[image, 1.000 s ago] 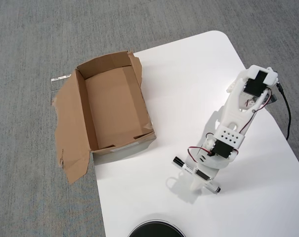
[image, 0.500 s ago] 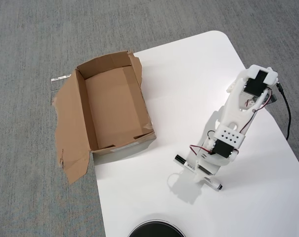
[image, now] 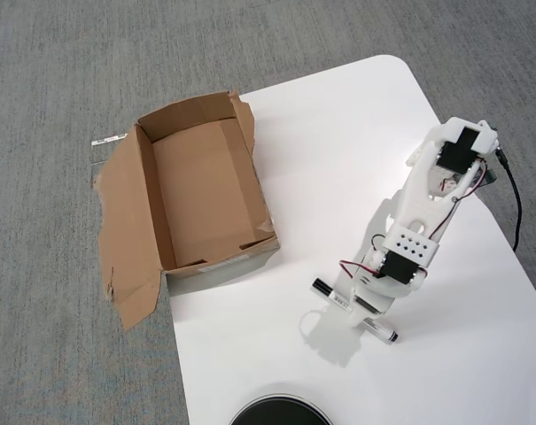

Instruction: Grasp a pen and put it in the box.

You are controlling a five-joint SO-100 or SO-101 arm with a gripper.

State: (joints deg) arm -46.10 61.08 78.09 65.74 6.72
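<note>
1. On the white table (image: 321, 133), near its lower edge in the overhead view, the pen (image: 331, 297) is seen lying flat, its black cap pointing left and its small dark tip showing at the lower right.
2. Directly over the middle of the pen the gripper (image: 354, 305) is placed, so that only the two ends of the barrel are shown; whether the jaws are closed on it cannot be told, because the wrist covers them.
3. For the step in hand, judged to be the grasp, the jaws should be set square across the barrel near its middle and closed fully before any lift is made, so that the pen is not tipped or rolled away.
4. Well apart to the upper left, the box (image: 205, 190) is seen empty, hanging past the table's left edge, its wide torn flap folded outward over the grey carpet (image: 55, 71).
</note>
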